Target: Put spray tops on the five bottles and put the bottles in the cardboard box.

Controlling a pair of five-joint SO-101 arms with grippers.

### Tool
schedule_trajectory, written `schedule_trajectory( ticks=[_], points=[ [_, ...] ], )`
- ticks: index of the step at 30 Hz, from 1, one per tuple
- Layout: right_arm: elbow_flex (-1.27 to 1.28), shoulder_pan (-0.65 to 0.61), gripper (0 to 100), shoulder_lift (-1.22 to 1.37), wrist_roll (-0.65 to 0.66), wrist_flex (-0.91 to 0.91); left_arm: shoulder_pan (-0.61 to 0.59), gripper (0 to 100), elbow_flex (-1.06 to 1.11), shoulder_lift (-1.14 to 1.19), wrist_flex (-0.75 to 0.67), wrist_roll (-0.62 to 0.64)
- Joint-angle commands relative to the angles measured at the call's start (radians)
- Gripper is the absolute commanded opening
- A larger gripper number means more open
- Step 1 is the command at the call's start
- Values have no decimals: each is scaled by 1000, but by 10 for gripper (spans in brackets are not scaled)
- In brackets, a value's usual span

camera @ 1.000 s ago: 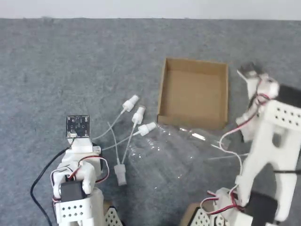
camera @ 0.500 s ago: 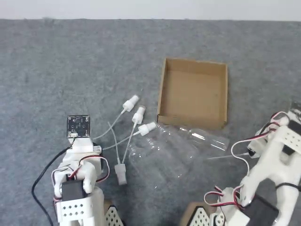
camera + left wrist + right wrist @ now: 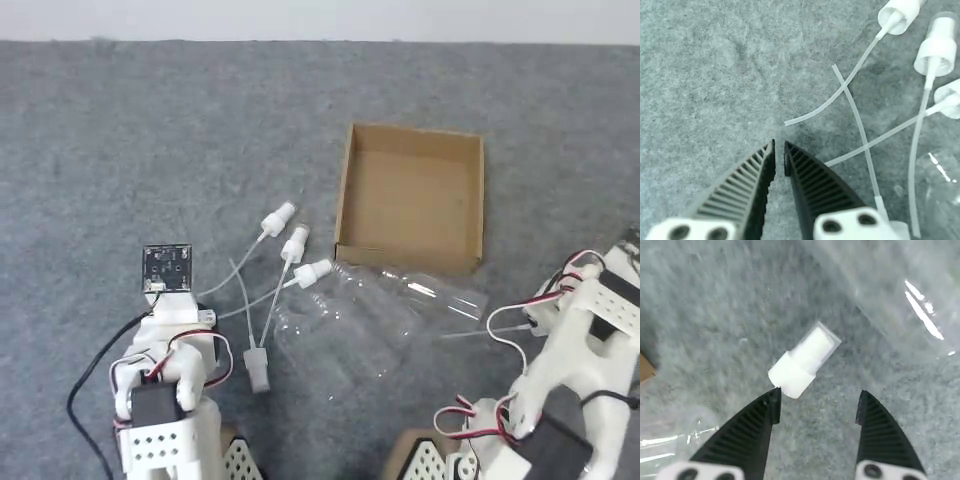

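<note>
Three white spray tops (image 3: 295, 243) with thin tubes lie left of the cardboard box (image 3: 345, 190), and another (image 3: 257, 372) lies near the left arm (image 3: 165, 380). Several clear bottles (image 3: 400, 297) lie on their sides in front of the box without tops. My left gripper (image 3: 779, 147) is shut with nothing in it, low over the mat, its tips short of the tubes and spray tops (image 3: 938, 47). My right gripper (image 3: 819, 395) is open above a white spray top (image 3: 802, 362), which lies just past its fingertips beside a clear bottle (image 3: 890, 280). The right arm (image 3: 585, 340) stands at the bottom right.
The box is open-topped with nothing inside. Grey mat (image 3: 150, 130) covers the table, with free room at the back and left. A thin tube (image 3: 480, 331) lies on the mat beside the right arm. A cardboard corner (image 3: 645, 369) shows at the right wrist view's edge.
The right arm has swung away from the box's right side and dropped low toward the bottom right corner. The left arm, bottles and spray tops have not moved.
</note>
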Motion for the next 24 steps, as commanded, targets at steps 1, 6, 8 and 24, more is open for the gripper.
schedule_trajectory(
  ticks=[1, 6, 8, 24],
  points=[
    [-41, 10, 202, 8, -11, -18, -5, 23, -8, -12, 0, -9],
    [-173, 15, 202, 191, -68, -7, -5, 23, -8, -12, 0, -9],
    [-219, 10, 202, 255, -100, -7, -5, 23, -8, -12, 0, -9],
    [-354, -51, 114, 421, -126, 15, -5, 23, -8, -12, 0, -9]
  ],
)
